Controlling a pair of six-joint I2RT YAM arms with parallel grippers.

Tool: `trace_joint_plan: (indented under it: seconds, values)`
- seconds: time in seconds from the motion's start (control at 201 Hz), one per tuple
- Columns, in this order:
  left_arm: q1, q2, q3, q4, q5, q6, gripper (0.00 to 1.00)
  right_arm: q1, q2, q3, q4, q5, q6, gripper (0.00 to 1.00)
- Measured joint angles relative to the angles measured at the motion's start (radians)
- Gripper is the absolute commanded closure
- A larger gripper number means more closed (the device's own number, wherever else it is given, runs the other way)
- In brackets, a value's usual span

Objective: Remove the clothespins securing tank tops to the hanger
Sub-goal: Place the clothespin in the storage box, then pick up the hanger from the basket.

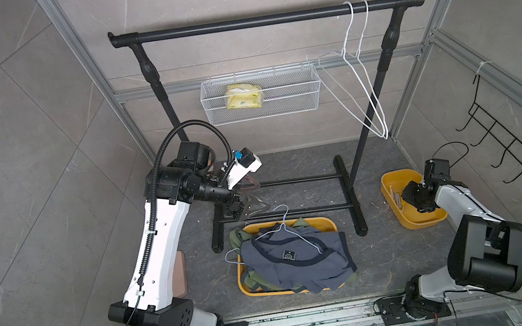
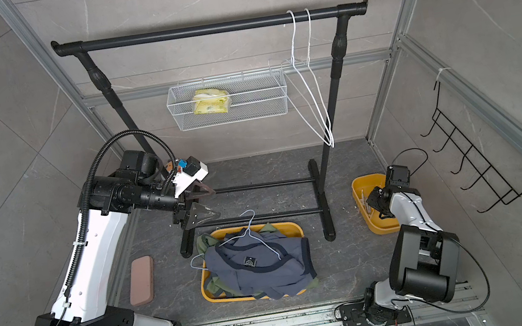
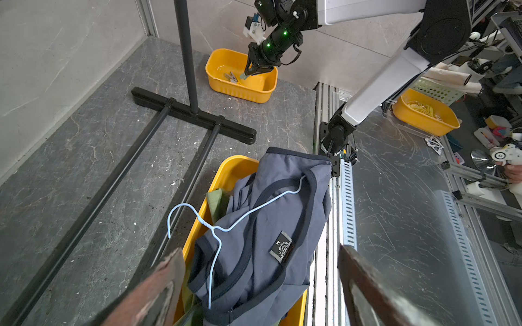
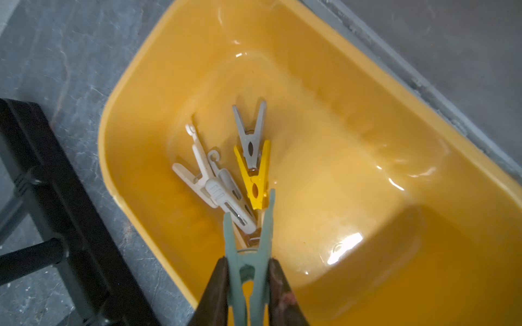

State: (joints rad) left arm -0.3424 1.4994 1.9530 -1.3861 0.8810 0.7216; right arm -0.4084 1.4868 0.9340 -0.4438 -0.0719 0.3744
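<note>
Deposit of the mint clothespin (image 4: 248, 245) is the step in hand: the right end effector (image 4: 248, 264) clamps it over the small bin (image 4: 121, 118), above the loose clothespins (image 4: 252, 169). Next: release; bin walls stand well clear. The tank tops (image 1: 300, 264) lie heaped in the large bin (image 1: 327, 221), near the wide-spread, empty left end effector (image 3: 260, 249).

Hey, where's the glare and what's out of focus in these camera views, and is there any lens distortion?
Right wrist view: white glare patches on the small yellow bin, right gripper blurred around the mint clothespin. Left wrist view: left gripper out of focus, navy tank top sharp. Both top views: even light, soft shadows, wide lens splaying the frame posts.
</note>
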Motion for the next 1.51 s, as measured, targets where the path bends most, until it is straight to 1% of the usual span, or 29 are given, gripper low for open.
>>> trace_joint_plan:
  seconds: [0.189, 0.333, 0.498, 0.597, 0.657, 0.731, 0.836, 0.94, 1.0, 1.05, 1.125, 1.194, 1.304, 1.368, 1.508]
  values:
    - [0.000, 0.004, -0.010, 0.004, 0.021, 0.001, 0.12, -0.003, 0.027, -0.001, 0.001, 0.001, 0.000, 0.68]
    - [0.000, 0.004, -0.035, 0.006, 0.023, 0.002, 0.12, -0.003, 0.027, -0.001, 0.000, 0.000, 0.008, 0.65]
    - [0.000, 0.003, -0.050, 0.008, 0.028, 0.007, 0.12, -0.005, 0.024, -0.001, -0.001, 0.000, 0.008, 0.66]
    - [0.000, 0.003, -0.050, 0.009, 0.028, 0.011, 0.12, -0.005, -0.017, -0.011, 0.002, -0.031, 0.018, 0.70]
    - [0.000, 0.003, -0.048, 0.006, 0.024, 0.016, 0.12, -0.005, -0.064, -0.018, 0.000, -0.077, 0.024, 0.74]
    - [-0.001, 0.003, -0.032, -0.006, 0.004, 0.032, 0.12, 0.005, -0.137, -0.019, -0.010, -0.142, 0.027, 0.76]
    - [-0.001, 0.001, 0.012, -0.043, -0.026, 0.066, 0.12, 0.060, -0.272, -0.019, -0.045, -0.251, 0.018, 0.77]
    - [-0.001, -0.019, 0.041, -0.080, -0.056, 0.095, 0.12, 0.146, -0.420, -0.018, -0.105, -0.389, -0.002, 0.79]
    - [-0.001, -0.038, 0.045, -0.100, -0.070, 0.105, 0.12, 0.216, -0.492, -0.018, -0.149, -0.450, -0.018, 0.79]
    - [-0.001, -0.054, 0.045, -0.113, -0.078, 0.109, 0.12, 0.290, -0.540, -0.018, -0.190, -0.486, -0.034, 0.80]
    - [-0.001, -0.074, 0.045, -0.121, -0.092, 0.111, 0.12, 0.433, -0.595, -0.018, -0.256, -0.518, -0.044, 0.80]
    - [-0.001, -0.085, 0.045, -0.121, -0.097, 0.111, 0.12, 0.549, -0.624, -0.018, -0.306, -0.528, -0.047, 0.80]
    - [-0.002, -0.091, 0.038, -0.119, -0.116, 0.108, 0.12, 0.697, -0.632, -0.018, -0.347, -0.524, -0.046, 0.78]
    - [-0.002, -0.091, 0.024, -0.117, -0.124, 0.102, 0.12, 0.783, -0.612, -0.018, -0.354, -0.515, -0.045, 0.78]
    - [-0.002, -0.090, 0.010, -0.114, -0.130, 0.090, 0.12, 0.990, -0.517, 0.028, -0.351, -0.429, -0.035, 0.76]
